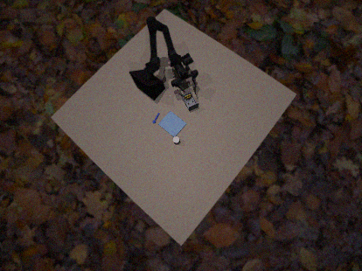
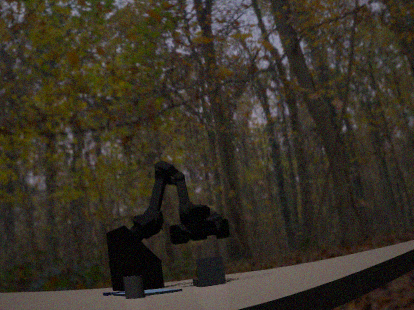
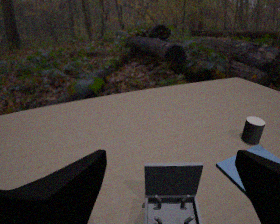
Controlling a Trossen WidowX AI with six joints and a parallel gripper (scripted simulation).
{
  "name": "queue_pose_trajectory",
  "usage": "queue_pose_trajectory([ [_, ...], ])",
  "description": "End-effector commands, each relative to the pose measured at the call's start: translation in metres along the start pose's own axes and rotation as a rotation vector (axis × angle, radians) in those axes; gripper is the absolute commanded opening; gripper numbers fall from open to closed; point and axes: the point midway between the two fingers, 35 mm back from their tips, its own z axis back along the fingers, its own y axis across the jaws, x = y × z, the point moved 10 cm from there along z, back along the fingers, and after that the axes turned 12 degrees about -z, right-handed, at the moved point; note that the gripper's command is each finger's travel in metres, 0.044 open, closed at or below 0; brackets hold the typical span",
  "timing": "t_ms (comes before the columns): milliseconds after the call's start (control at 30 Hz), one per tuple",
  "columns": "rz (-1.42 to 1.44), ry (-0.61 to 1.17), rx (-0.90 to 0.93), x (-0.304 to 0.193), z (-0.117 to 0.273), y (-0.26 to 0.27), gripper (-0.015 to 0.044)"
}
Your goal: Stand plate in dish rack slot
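Note:
The yellow plate is in the grey dish rack in the top view; it looks to stand between the rails, but its exact slot and tilt are too small to tell. The plate is out of sight in the wrist view, where the rack's end panel and several rail posts show, and in the exterior view, where the panel hides it. My gripper is open and empty. It hangs above the rack, clear of it, with fingers spread wide.
A flat blue square lies beside the rack. A small dark cylinder with a white top stands by its corner. A small blue stick-like item lies on the square's other side.

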Motion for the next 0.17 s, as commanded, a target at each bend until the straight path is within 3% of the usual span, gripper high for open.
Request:
queue_pose_trajectory([
  [0, 0.013, 0.004, -0.001, 0.0092, 0.0019, 0.0006, 0.0400],
  [133, 0.057, 0.007, -0.028, 0.0103, -0.0026, 0.0025, 0.0400],
])
